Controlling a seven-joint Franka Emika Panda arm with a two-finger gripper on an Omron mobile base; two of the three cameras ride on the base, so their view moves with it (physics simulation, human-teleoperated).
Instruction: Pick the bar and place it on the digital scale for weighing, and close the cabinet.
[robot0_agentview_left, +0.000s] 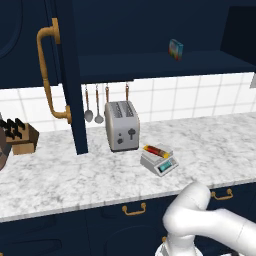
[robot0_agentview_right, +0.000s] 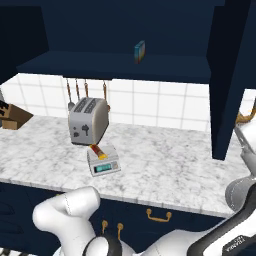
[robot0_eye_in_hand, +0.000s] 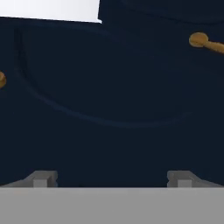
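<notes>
Two cabinet (robot0_agentview_left: 150, 62) doors hang wide open over our counter (robot0_agentview_left: 60, 180), one on the left edge-on by the toaster (robot0_agentview_left: 122, 125), one on the right in the right base view. No writing we can read anywhere: the bar (robot0_agentview_left: 156, 150) wrapper is just red, orange and yellow bands, and the scale (robot0_agentview_left: 160, 162) display is a teal blur. The bar lies flat on the scale's top, long axis running slantwise from the back-left corner toward the display side, down to the right in the left base view, with one end poking a little past the platform toward the toaster. Plenty of bare marble to the right of the scale and in front of it. A small blue box (robot0_agentview_left: 175, 49) stands on the cabinet shelf. In the hand view our gripper (robot0_eye_in_hand: 112, 179) has its fingertips (robot0_eye_in_hand: 43, 179) spread far apart, holding nothing, facing a navy panel up close.
</notes>
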